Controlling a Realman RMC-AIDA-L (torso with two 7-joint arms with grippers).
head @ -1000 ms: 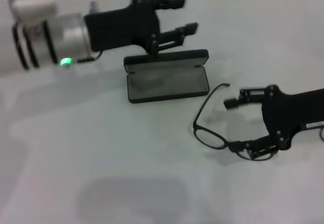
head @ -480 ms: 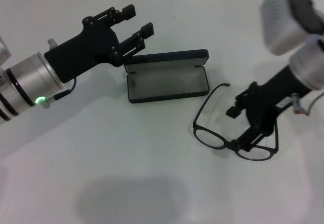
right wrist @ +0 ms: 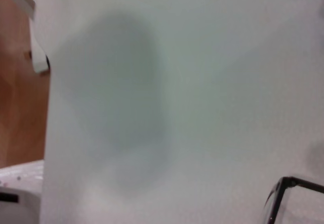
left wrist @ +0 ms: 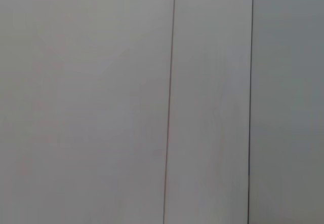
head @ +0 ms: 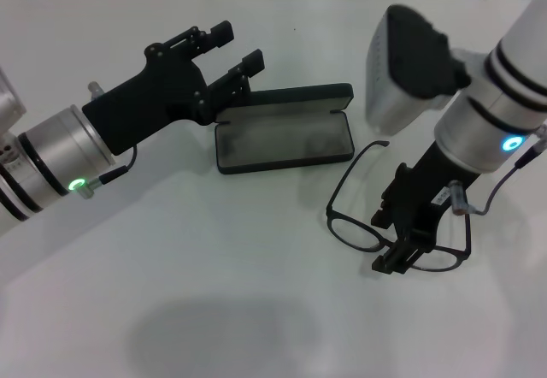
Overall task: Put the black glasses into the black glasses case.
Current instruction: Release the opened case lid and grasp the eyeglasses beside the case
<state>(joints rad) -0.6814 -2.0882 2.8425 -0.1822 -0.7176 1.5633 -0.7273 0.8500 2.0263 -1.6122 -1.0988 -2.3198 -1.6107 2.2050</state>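
The right gripper (head: 395,237), a matte black linkage on a glossy white-and-silver arm, is angled steeply down over the thin black-framed glasses with rounded clear lenses (head: 363,224); its fingers (head: 402,254) are seen spread, one tip at the frame's bridge and the other nearer the temple side, with nothing clamped between them. The glasses lie flat on the smooth white table (head: 256,292), temples unfolded, directly beneath this gripper. Compared with half a second ago, the right arm has swung more upright and its wrist housing now looms over the frame, while the glasses lie where they were. Just beyond the gripper, toward the robot's left, the rectangular hard black glasses case with rounded corners (head: 282,138) is found open, grey lining upward, lid raised at its far edge. Bare tabletop separates case and glasses. The left gripper (head: 231,53), fingers parted and empty, is held above the case's far-left corner, slightly nearer it than before.
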